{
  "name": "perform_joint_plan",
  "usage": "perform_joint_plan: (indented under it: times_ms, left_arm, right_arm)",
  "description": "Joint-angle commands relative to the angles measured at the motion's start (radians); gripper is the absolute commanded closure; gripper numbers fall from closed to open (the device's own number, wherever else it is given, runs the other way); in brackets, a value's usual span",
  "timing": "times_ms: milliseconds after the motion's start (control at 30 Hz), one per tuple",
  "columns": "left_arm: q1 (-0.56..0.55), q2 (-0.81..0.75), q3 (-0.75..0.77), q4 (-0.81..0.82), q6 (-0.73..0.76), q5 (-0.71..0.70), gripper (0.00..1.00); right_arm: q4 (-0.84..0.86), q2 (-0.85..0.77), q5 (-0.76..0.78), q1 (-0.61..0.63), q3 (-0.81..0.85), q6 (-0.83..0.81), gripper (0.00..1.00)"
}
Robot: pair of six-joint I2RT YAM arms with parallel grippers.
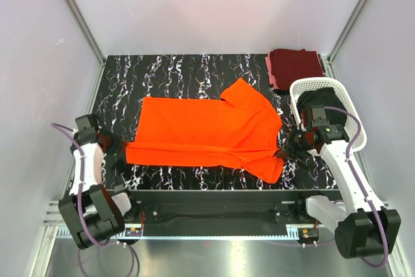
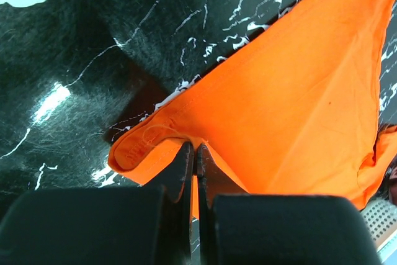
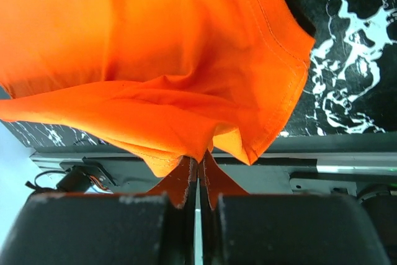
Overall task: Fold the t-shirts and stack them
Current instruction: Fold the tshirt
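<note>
My left gripper [image 2: 196, 153] is clamped on a hem corner of the orange t-shirt [image 2: 298, 103]. My right gripper [image 3: 198, 164] is pinched shut on its opposite edge. The shirt lies spread between my two grips on the marbled table [image 1: 162, 76].

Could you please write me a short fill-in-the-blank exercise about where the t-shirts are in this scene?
1. The left gripper and the right gripper are both shut on the spread t-shirt, whose colour is ____.
2. The black t-shirt lies inside the white ____.
3. The folded maroon t-shirt sits at the far ____ corner of the table.
Missing words: orange; basket; right.
</note>
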Motion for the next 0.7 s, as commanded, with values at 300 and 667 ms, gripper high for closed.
perform_joint_plan:
  times_ms: [300, 667]
  left_arm:
    - [-0.001, 0.022, 0.07, 0.106, 0.05, 0.096, 1.0]
    - [-0.021, -0.006, -0.004, 0.016, 0.093, 0.06, 1.0]
  right_arm:
    - [-0.115, -0.006, 0.026, 0.004, 0.127, -0.042, 1.0]
    - [-0.319, -0.187, 0.032, 0.004, 0.058, 0.01, 1.0]
